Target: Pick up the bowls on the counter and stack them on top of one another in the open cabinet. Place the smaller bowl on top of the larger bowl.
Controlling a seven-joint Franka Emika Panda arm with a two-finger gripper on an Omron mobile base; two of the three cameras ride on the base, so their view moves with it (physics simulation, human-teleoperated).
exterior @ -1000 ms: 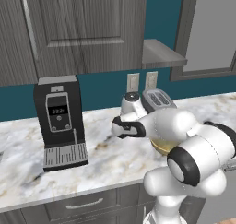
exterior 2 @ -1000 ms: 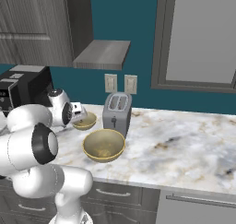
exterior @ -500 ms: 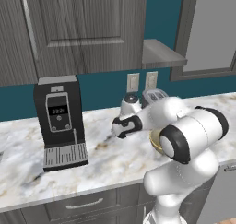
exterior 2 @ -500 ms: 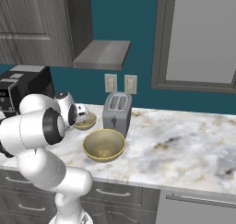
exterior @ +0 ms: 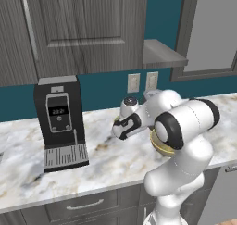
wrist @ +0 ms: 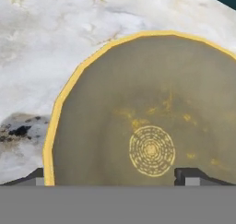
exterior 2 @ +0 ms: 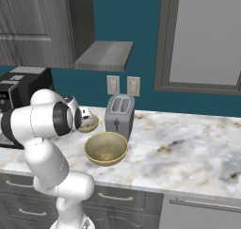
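On the counter [exterior 2: 188, 143], the larger bowl [exterior 2: 106, 148] sat in front of the toaster [exterior 2: 118, 116]; the smaller bowl [exterior 2: 89, 124] lay left of the toaster, the coffee machine [exterior: 60, 122] farther left.

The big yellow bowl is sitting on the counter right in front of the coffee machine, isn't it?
Not quite. The larger bowl does sit on the counter, but in front of the toaster, not the coffee machine. The right base view shows it.
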